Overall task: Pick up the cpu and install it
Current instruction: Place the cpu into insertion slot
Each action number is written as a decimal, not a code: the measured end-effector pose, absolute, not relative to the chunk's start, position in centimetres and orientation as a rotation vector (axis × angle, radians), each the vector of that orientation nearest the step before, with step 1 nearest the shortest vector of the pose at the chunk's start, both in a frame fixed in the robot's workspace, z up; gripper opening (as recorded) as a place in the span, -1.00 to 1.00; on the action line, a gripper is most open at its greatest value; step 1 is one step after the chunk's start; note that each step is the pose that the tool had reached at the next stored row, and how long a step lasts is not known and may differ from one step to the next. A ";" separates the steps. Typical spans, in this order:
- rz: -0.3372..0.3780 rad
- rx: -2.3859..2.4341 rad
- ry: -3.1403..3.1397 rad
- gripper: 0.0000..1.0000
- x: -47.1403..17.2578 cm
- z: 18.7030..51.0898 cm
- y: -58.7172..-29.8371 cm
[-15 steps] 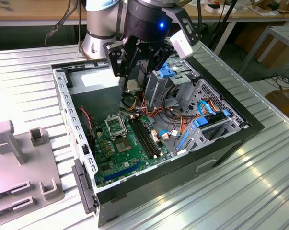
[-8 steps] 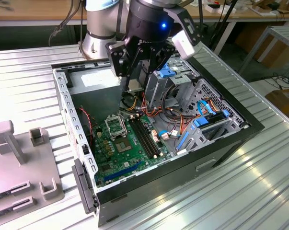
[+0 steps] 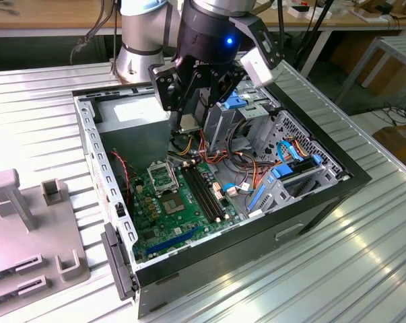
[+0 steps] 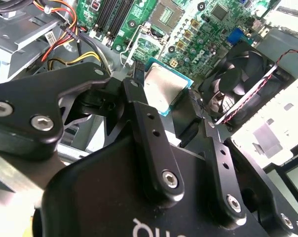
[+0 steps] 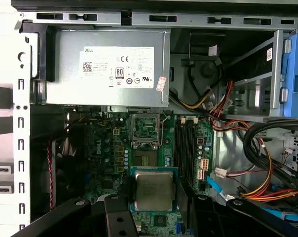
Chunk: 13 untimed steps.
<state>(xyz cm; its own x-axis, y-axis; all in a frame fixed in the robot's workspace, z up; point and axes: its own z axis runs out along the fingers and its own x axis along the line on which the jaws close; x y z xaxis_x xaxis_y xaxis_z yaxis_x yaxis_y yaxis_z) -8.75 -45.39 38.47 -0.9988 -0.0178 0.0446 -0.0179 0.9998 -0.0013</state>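
The cpu (image 5: pixel 153 190) hangs flat in mid-air inside the open computer case (image 3: pixel 89 138), clenched edge to edge by the claw (image 3: pixel 190 118). In the exterior view the black socket (image 3: pixel 161 178) on the green board (image 3: pixel 163 227) lies below the cpu, toward seven o'clock.

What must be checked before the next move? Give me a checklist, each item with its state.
1. cpu clamped in gripper: ok.
2. cpu square in the grip: ok in the first wrist view.
3. Socket empty: ok.
4. cpu lowered to socket: not ok, it hangs high above the board.
5. Cables off the socket: ok, they lie beside it.
6. cpu corner mark matching socket: cannot tell.
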 end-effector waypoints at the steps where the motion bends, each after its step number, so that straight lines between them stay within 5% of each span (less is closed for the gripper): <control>1: 0.003 0.028 -3.097 -0.05 -8.7 38.4 -45.4; 13: 0.003 0.028 -3.097 -0.05 -8.8 37.3 -45.6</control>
<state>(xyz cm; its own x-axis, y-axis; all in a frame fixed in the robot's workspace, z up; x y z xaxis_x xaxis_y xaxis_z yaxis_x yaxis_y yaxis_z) -8.75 -45.63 37.31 -0.9989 -0.0178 0.0443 -0.0179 0.9998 -0.0013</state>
